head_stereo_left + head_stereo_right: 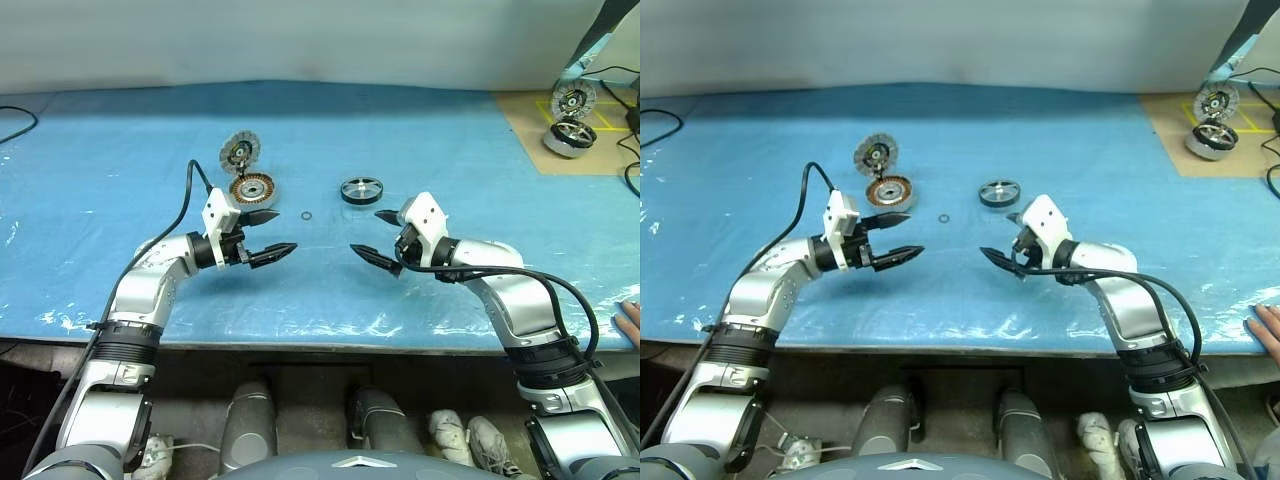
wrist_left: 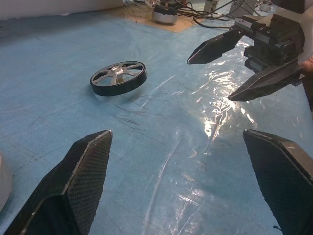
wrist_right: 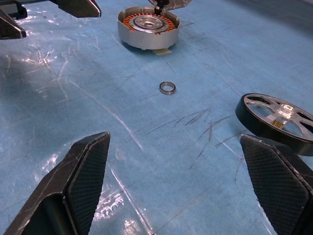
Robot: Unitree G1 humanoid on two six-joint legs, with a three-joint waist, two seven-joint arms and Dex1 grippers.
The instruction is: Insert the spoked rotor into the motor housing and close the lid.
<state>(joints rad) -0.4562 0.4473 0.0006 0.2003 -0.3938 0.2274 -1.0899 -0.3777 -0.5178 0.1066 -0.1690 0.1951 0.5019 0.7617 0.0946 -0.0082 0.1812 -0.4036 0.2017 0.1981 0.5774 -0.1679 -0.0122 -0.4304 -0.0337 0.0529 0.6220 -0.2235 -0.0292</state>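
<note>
Nearest stand two black-fingered grippers, left gripper point(image 1: 276, 234) and right gripper point(image 1: 374, 237), both with jaws wide apart and holding nothing, above a blue plastic-covered table point(image 1: 100, 180) before a pale wall. One dark-banded spoked rotor point(image 1: 361, 190) lies free, well right of one copper-wound motor housing point(image 1: 251, 188) whose one finned silver lid point(image 1: 239, 152) stands raised at its far edge. One small washer ring point(image 1: 305, 215) lies between them. On a brown board point(image 1: 530, 130) is one second motor point(image 1: 570, 135)
</note>
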